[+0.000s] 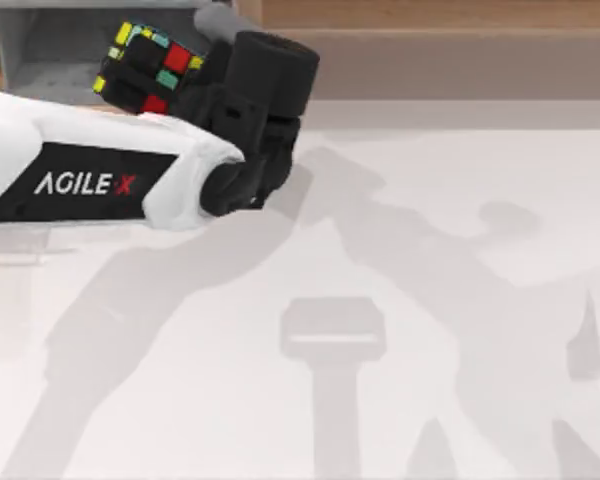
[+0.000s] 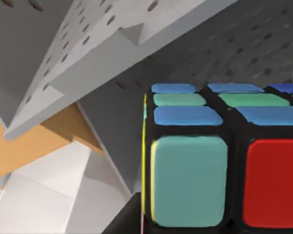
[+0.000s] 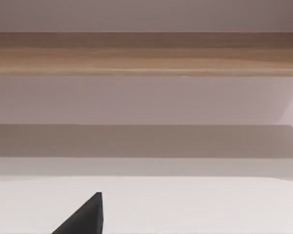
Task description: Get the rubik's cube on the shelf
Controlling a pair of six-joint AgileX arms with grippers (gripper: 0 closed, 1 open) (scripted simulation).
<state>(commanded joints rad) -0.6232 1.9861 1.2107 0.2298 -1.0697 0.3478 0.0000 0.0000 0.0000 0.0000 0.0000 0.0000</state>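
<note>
Left gripper [image 1: 165,85]: far left, clamped on the small multicoloured sticker cube [image 1: 148,66].
Risk: cube is over the grey-lined compartment [image 1: 50,45], not the long light-brown wooden shelf [image 1: 440,14]; releasing here misplaces it.
Right gripper: jaws cannot be told.

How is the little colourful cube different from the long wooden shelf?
The rubik's cube is small and blocky; the shelf is a long, wide board. The cube has red, green, yellow and blue stickers on a black grid; the shelf is plain light brown. The cube is up off the table at the left end effector, at the top view's left; the shelf runs along the table's far edge, to the right. Both have straight edges.
</note>
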